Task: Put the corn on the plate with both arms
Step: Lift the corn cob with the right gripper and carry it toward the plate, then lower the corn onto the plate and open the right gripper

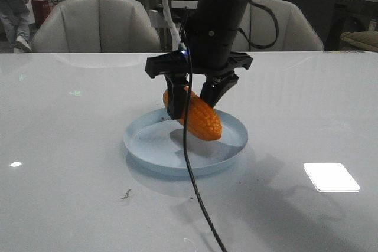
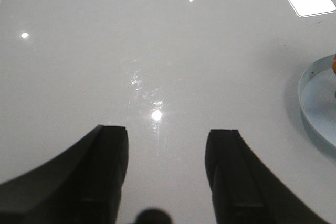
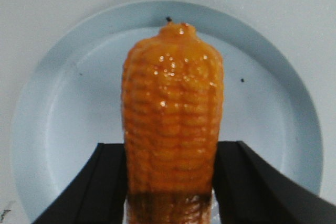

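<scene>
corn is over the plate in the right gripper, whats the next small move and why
Probably lower it slightly, then open the right gripper. The corn sits clamped between its fingers, tilted over the middle of the plate, its lower end close to or touching the plate floor. The left gripper is open over bare table, so it isn't needed.

A glossy white table (image 1: 71,146) holds a flat white rectangular pad. Behind it stand two pale upholstered chairs (image 1: 97,25), while a person in grey trousers (image 1: 13,4) stands at the far left.
</scene>
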